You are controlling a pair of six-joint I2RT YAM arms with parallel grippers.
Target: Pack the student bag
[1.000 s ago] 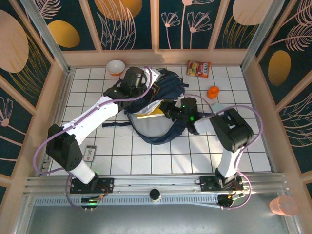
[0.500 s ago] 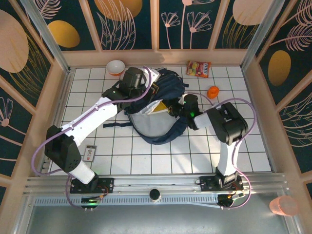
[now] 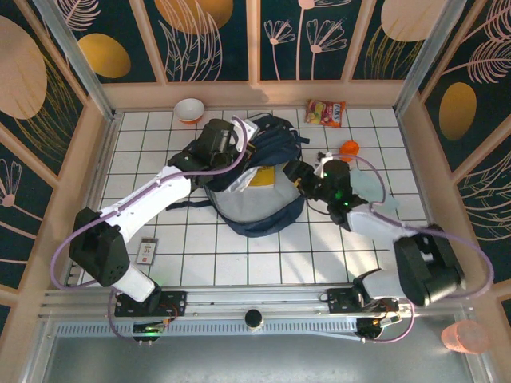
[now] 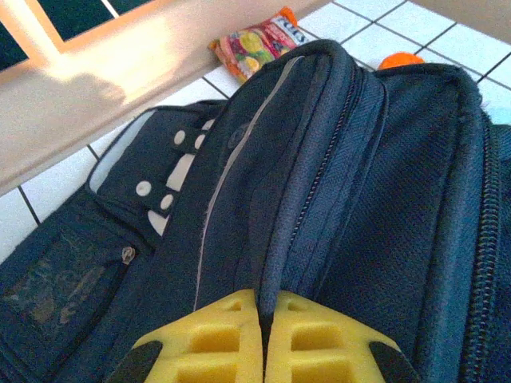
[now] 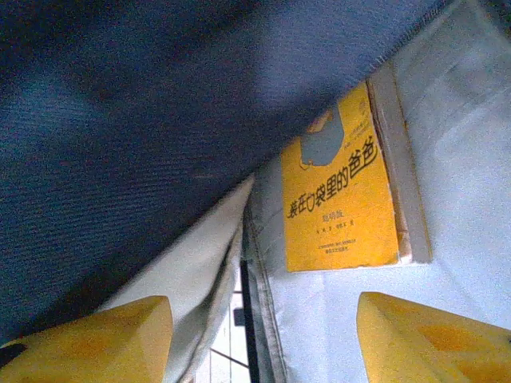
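student bag (image 4: 383, 159), pinched in L end effector (image 4: 264, 307)

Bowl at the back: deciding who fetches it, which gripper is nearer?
Left. Left gripper grips the student bag right of the bowl; right gripper hovers open at its right edge.

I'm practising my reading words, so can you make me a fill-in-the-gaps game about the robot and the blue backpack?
1. The left end effector pinches the student bag with its jaws ____.
2. Inside the bag lies a book with a ____ cover.
3. The right end effector, by the bag's opening, has its jaws ____.
Missing words: shut; yellow; open.
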